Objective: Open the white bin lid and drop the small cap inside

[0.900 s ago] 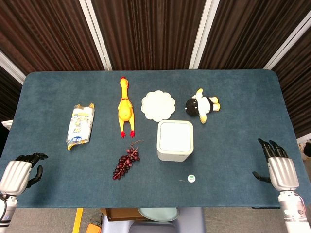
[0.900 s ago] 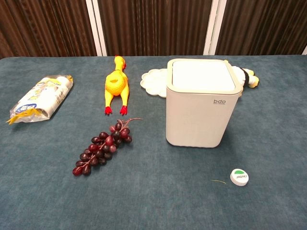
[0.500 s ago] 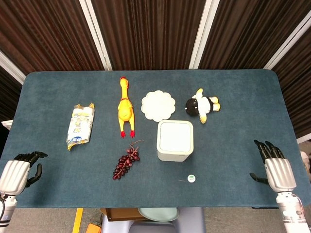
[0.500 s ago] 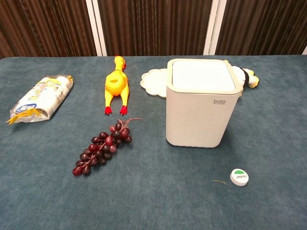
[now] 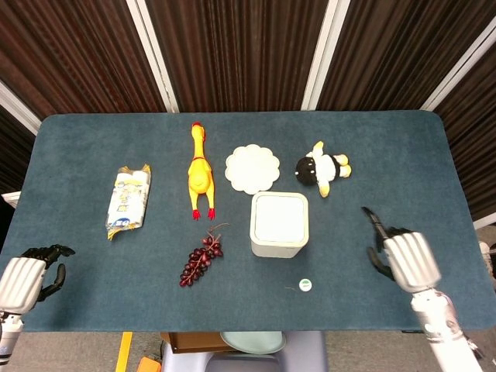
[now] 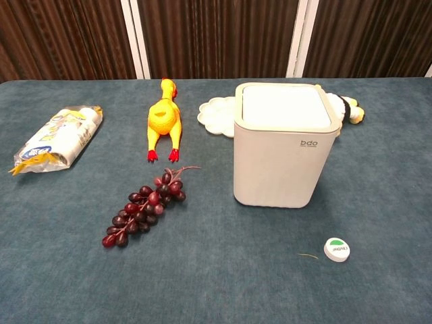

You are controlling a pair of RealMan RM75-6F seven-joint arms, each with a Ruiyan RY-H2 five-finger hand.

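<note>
The white bin [image 5: 279, 226] [image 6: 283, 154] stands upright at the table's middle with its lid [image 6: 285, 106] closed flat. The small white cap with a green top [image 5: 306, 284] [image 6: 337, 249] lies on the cloth just in front of the bin, to its right. My right hand [image 5: 404, 260] hovers over the table right of the bin and cap, fingers apart, holding nothing. My left hand [image 5: 27, 274] sits at the table's near left corner with fingers loosely curled and nothing in them. Neither hand shows in the chest view.
A bunch of dark grapes [image 5: 201, 259] lies left of the bin. Behind it are a yellow rubber chicken [image 5: 200, 172], a white scalloped plate [image 5: 253, 168] and a black-and-white plush toy [image 5: 321, 168]. A snack bag [image 5: 129, 200] lies at the left.
My right hand has moved left and inward from the table's right edge toward the bin and cap. The left hand has barely shifted. Bin, lid and cap are unmoved.
</note>
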